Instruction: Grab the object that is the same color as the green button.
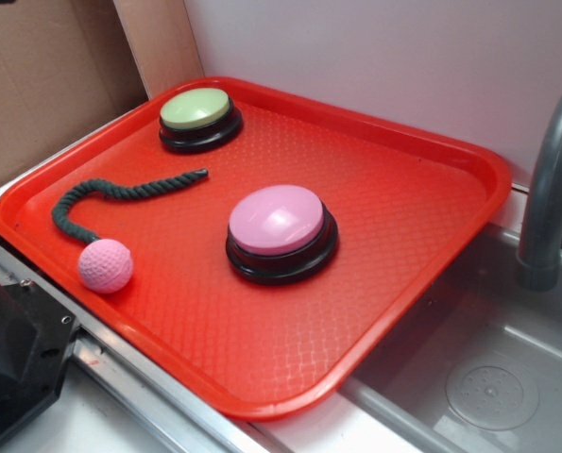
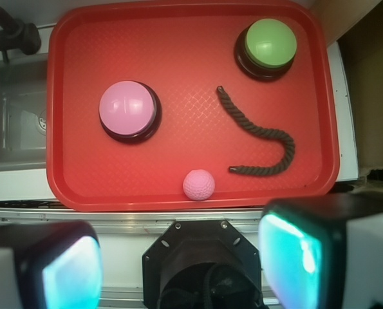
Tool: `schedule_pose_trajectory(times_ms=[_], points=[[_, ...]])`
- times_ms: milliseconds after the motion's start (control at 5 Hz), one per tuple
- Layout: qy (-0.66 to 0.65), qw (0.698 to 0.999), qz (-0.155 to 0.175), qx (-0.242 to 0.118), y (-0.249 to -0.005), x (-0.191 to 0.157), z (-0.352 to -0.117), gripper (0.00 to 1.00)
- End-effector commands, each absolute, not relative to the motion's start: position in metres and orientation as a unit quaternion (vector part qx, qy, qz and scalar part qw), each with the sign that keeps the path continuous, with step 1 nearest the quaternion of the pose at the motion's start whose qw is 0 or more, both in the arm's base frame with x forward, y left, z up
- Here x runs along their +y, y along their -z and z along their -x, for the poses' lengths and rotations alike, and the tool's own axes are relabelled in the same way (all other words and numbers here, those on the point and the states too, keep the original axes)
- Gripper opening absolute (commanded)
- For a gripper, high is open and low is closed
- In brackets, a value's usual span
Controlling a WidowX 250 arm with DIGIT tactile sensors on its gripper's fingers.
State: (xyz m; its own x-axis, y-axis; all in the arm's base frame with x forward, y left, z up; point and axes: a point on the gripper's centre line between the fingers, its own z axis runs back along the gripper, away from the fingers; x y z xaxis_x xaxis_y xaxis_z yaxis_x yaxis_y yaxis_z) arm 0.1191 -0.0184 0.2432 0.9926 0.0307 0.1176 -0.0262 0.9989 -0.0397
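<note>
The gripper point(image 2: 178, 257) fills the bottom of the wrist view, its two fingers point(image 2: 69, 270) spread wide apart and holding nothing, poised short of the red tray's point(image 2: 82, 38) near rim. So the task looks barely begun: the approach is still to come. The next move, I judge, calls for travelling out over the tray and lowering onto the dark green rope point(image 2: 259, 132), straddling it across its width.

Just past the near rim sits one pink ball point(image 2: 199, 185), close beside the rope's nearer end. The single rope curves through the right half of the frame. Further off stand two buttons: the pink button point(image 2: 128, 109) at left, the green button point(image 2: 270, 42) at upper right.
</note>
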Motion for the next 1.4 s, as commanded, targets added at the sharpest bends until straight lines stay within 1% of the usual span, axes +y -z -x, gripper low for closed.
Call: schedule_pose_trajectory(times_ms=[0, 200, 400, 600, 800, 1000, 1200], points=[[-0.014, 0.998, 0.019, -0.059, -0.243, -0.018, -0.119, 1.0], [-0.138, 0.988, 0.02, -0.067, -0.239, -0.009, -0.127, 1.0], [-0.246, 0.966, 0.033, -0.065, -0.23, 0.005, -0.132, 1.0], [-0.362, 0.93, 0.031, -0.046, -0.214, 0.027, -0.143, 1.0], [-0.476, 0.879, 0.007, -0.027, -0.193, 0.05, -0.148, 1.0], [-0.58, 0.812, -0.027, -0.049, -0.167, 0.071, -0.151, 1.0], [-0.645, 0.76, -0.051, -0.064, -0.146, 0.082, -0.153, 1.0]])
